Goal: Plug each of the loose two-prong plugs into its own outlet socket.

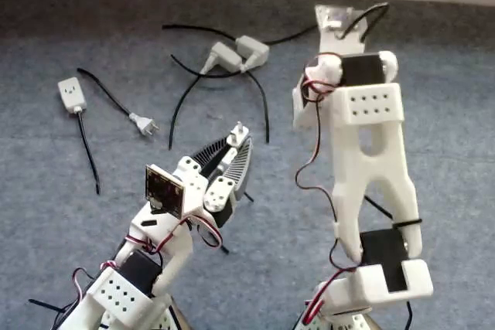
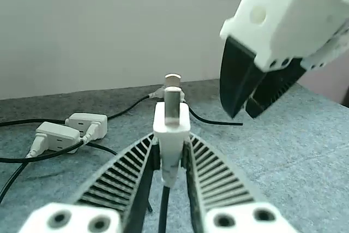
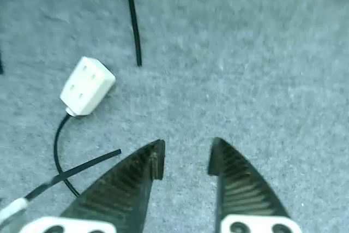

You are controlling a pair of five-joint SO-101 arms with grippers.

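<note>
Fabric, grey and fuzzy, covers the desk [image 1: 433, 75], pale wall [image 2: 82, 25] behind; left tool [image 2: 172, 144] clamps a white plug [image 2: 170, 115] prongs-up, right tool [image 3: 185, 154] gapes wide near a socket [image 3: 87, 85].

My ribbed black fingers [image 2: 122, 178] are standing out against the mottled grey-blue surface [image 2: 283, 156], the plug [image 2: 170, 129] is showing white with silver prongs [image 2: 173, 99], its cord [image 2: 163, 214] black.

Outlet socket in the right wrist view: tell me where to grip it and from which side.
Probably best: grip the outlet socket across its two long side walls, coming down from above. It lies flat on the carpet with its slotted face up and its cord leaving one short end, so the sides are the free parallel faces.
</note>
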